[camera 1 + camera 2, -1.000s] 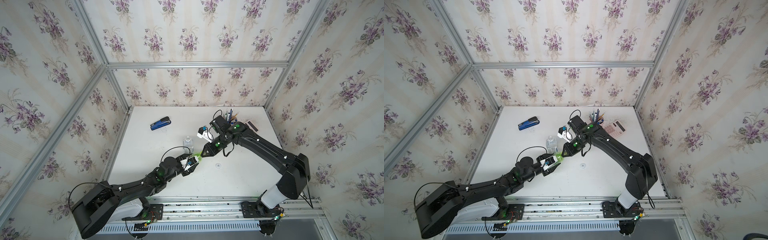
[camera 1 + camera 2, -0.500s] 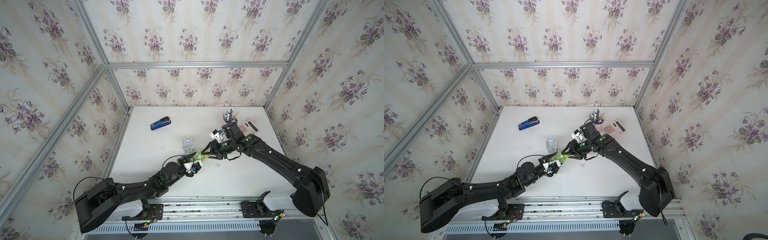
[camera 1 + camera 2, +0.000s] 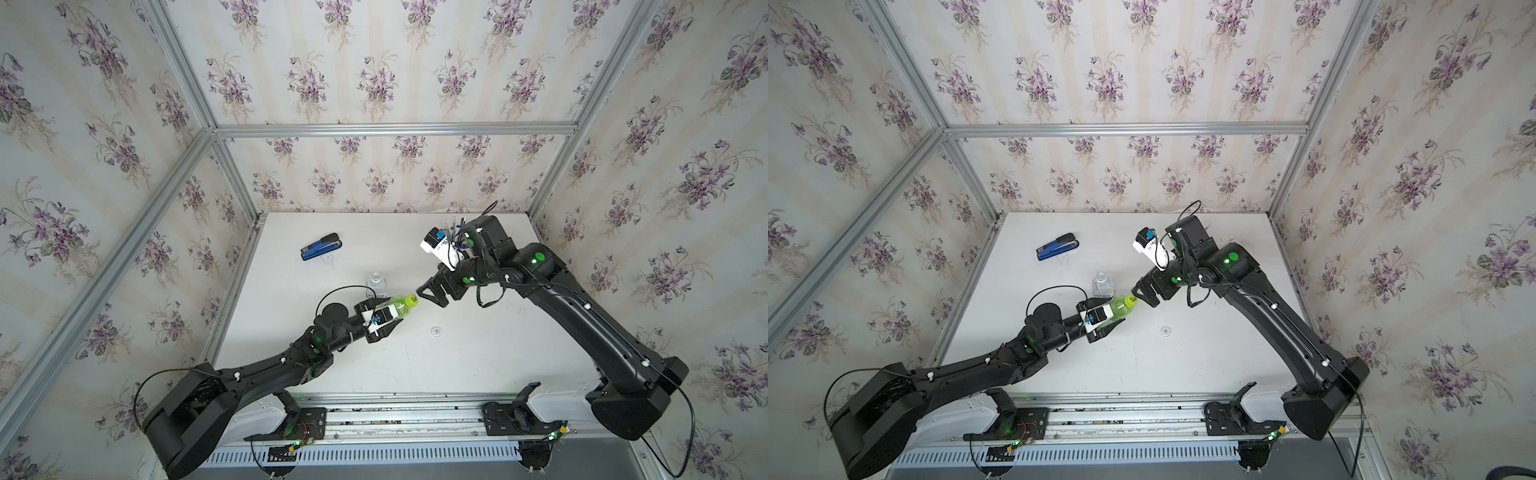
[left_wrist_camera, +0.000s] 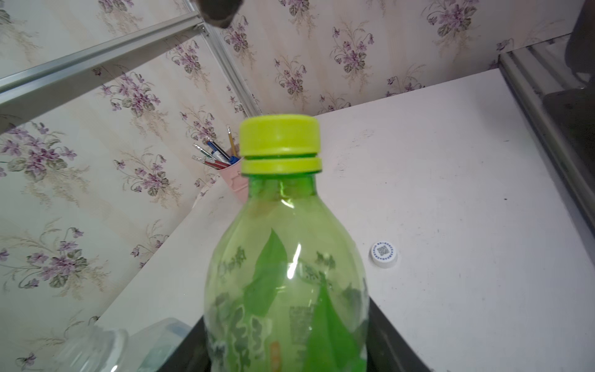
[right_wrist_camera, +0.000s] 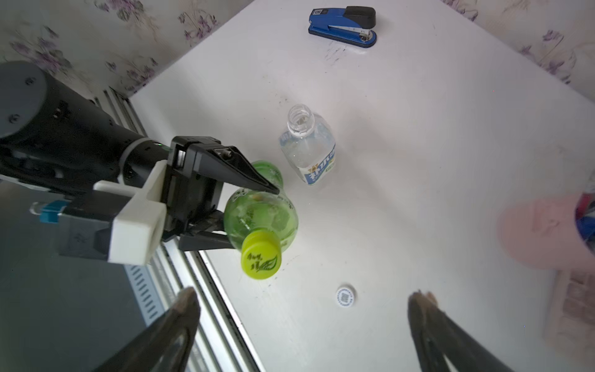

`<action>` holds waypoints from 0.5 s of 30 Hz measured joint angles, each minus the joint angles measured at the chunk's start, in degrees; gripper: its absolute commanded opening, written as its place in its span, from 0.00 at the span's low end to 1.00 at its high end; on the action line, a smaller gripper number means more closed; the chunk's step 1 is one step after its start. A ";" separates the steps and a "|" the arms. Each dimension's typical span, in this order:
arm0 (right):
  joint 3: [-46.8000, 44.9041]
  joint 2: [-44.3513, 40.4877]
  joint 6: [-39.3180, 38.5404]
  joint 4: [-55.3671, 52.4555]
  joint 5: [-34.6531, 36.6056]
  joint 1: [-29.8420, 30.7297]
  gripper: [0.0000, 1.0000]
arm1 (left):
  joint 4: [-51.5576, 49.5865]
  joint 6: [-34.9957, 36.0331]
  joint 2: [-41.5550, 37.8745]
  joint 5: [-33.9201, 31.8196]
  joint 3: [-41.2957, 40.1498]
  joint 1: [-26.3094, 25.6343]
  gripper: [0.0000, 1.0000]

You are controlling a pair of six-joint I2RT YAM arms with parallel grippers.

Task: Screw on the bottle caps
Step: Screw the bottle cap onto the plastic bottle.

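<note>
L pincer (image 3: 384,322) clamped on green btl (image 3: 397,307), held tilted above counter (image 3: 478,353), yellow-green cap (image 3: 411,300) on its neck. R pincer (image 3: 430,296) jaws wide apart, near that cap, not touching. Clear btl (image 3: 376,283) stands uncapped nearby; white cap (image 3: 436,331) lies on counter.

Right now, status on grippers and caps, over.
Left gripper shut on green bottle, green cap on its neck. Right gripper open, empty, facing that cap. Clear bottle stands uncapped; white cap loose on table. Nothing blocks it.
</note>
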 measured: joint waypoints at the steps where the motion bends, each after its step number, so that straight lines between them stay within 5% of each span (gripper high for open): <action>1: 0.11 0.37 -2.19 -0.31 1.09 1.40 1.00 | -0.46 -0.04 0.20 0.50 0.22 0.04 0.59; 7: -0.81 1.70 -19.85 -1.73 10.27 11.37 0.90 | -2.56 -0.20 0.50 3.93 0.90 0.11 0.59; 11: -1.18 2.69 -30.49 -3.91 12.59 13.66 0.50 | -3.06 -0.20 0.72 5.01 1.09 0.15 0.59; 15: -1.53 3.10 -38.42 -5.60 11.08 14.21 0.43 | -3.08 -0.22 0.44 5.97 1.09 0.26 0.59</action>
